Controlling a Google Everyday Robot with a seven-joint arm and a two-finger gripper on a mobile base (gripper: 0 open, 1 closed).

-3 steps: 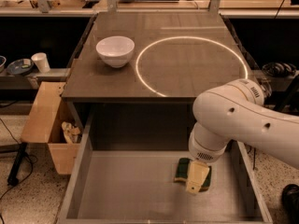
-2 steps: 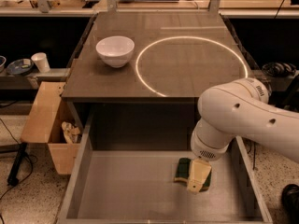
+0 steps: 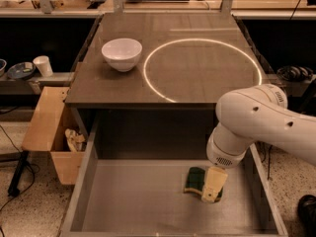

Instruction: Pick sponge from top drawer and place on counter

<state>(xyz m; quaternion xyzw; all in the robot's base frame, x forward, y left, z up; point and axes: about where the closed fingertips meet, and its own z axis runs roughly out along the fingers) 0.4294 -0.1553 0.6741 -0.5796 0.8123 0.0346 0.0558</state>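
Note:
The top drawer point(image 3: 133, 196) is pulled open below the counter point(image 3: 197, 68), a glossy grey-brown top with a bright ring of light on it. The sponge point(image 3: 195, 179), dark green over yellow foam, lies flat on the drawer floor to the right of the middle. My gripper point(image 3: 213, 186) hangs down from the white arm point(image 3: 256, 122) into the drawer and sits against the sponge's right edge, covering part of it. The sponge rests on the drawer floor.
A white bowl point(image 3: 121, 53) stands at the counter's left, outside the ring. A tan cardboard box point(image 3: 47, 127) with small items stands left of the drawer. A white cup point(image 3: 43, 65) and a dish sit on a shelf at far left.
The arm and gripper have shifted slightly to the right. The sponge stays in about the same place on the drawer floor.

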